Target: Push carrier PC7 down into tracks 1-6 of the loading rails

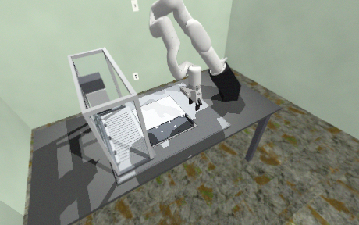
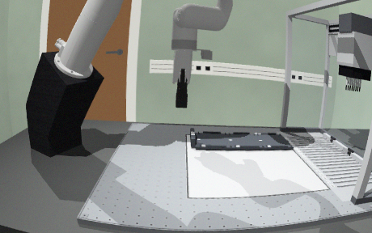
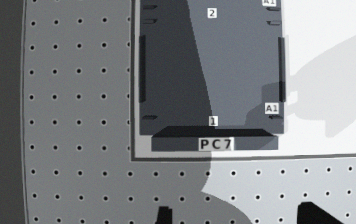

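Note:
Carrier PC7 is a dark grey plate lying flat on the white panel, along one side of it. Its handle, labelled PC7, faces the arm's base. Its far end is at the near edge of the loading rails. My gripper is open and empty, above table height on the base side of the handle. In the wrist view the carrier runs straight up the picture, the handle ahead of the fingertips. Track numbers and the lamp cannot be made out.
A grey post frame stands around the rails. A dark-and-grey head with thin tips hangs inside it. The perforated base plate borders the white panel. Small dark clips stand on the rails.

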Robot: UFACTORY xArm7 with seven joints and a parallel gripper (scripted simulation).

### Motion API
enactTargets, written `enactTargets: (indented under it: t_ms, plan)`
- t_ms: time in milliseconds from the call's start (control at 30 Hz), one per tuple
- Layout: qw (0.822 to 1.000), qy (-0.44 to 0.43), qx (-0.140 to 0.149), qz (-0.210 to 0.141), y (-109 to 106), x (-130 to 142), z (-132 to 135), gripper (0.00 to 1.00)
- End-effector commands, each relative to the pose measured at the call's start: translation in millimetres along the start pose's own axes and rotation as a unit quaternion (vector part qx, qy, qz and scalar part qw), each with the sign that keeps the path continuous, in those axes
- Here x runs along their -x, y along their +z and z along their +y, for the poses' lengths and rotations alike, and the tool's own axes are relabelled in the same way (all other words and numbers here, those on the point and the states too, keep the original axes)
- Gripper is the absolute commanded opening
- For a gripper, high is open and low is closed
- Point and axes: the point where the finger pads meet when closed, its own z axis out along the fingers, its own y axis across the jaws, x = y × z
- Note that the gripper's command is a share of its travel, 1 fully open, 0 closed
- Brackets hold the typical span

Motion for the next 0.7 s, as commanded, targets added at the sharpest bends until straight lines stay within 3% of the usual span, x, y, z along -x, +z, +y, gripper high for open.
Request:
enactTargets:
  t_ms: [0,667]
  plan:
    - [1.000,0.000,-0.001,0.002,4,0,-1,0.82]
    - [1.000,0.000,-0.001,0.001,31,0,-1,0.82]
